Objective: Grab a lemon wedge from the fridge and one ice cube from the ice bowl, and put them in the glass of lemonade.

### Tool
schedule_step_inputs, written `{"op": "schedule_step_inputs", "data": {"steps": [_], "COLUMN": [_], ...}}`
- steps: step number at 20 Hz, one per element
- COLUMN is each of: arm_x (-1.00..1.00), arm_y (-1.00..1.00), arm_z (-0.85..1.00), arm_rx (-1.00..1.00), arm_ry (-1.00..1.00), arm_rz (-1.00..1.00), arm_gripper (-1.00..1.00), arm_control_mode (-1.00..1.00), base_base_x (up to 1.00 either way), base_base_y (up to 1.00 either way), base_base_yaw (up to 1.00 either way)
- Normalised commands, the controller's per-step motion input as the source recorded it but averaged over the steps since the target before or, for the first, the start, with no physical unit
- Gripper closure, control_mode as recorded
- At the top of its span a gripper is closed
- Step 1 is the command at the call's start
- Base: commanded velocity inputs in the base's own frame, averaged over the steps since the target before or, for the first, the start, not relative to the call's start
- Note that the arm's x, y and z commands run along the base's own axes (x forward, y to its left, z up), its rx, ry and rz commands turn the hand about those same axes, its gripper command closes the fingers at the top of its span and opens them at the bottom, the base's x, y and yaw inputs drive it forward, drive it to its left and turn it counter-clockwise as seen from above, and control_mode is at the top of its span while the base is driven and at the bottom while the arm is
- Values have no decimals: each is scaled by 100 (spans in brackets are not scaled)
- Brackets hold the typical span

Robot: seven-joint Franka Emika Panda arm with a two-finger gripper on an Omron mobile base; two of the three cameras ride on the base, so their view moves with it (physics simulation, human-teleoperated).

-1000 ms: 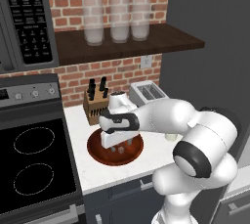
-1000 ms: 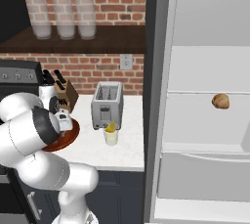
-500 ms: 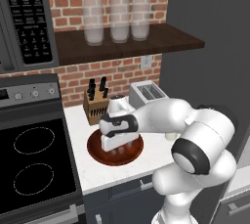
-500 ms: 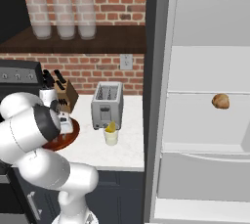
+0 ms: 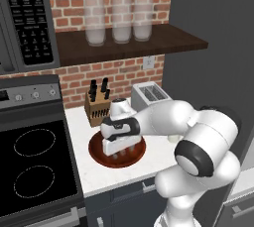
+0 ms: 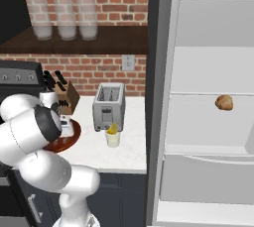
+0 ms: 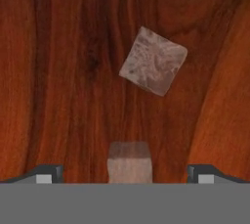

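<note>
The ice bowl (image 5: 133, 159) is a shallow reddish-brown wooden bowl on the white counter, also seen as the ice bowl (image 6: 69, 138) behind my arm. My gripper (image 5: 118, 152) hangs low inside it, open. In the hand view, one ice cube (image 7: 129, 162) lies between the fingertips (image 7: 47, 172) of my gripper (image 7: 128, 173), and a second ice cube (image 7: 153, 61) lies farther ahead on the wood. The glass of lemonade (image 6: 113, 139) stands in front of the toaster, with the yellow lemon wedge (image 6: 113, 129) at its top. The fridge (image 6: 208, 72) stands open at the right.
A toaster (image 5: 150, 95) and a knife block (image 5: 96, 108) stand behind the bowl against the brick wall. A black stove (image 5: 32, 166) is left of the counter. Frosted jars (image 5: 118, 19) sit on the shelf above. A brown lump (image 6: 224, 102) rests on a fridge shelf.
My hand has sunk lower into the bowl, toward the ice cubes. The jaws have stayed open. Nothing else has moved.
</note>
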Motion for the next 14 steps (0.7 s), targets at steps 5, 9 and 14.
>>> {"op": "schedule_step_inputs", "data": {"steps": [5, 9, 14], "arm_x": [-24, -2, 0], "arm_y": [-6, -4, 0], "arm_z": [0, 0, 0], "arm_rx": [0, 0, 0], "arm_ry": [0, 0, 0], "arm_rz": [0, 0, 0], "arm_gripper": [-100, -100, -100], "arm_control_mode": [-100, -100, -100], "base_base_x": [0, 0, 0], "base_base_y": [0, 0, 0], "base_base_yaw": [0, 0, 0]}}
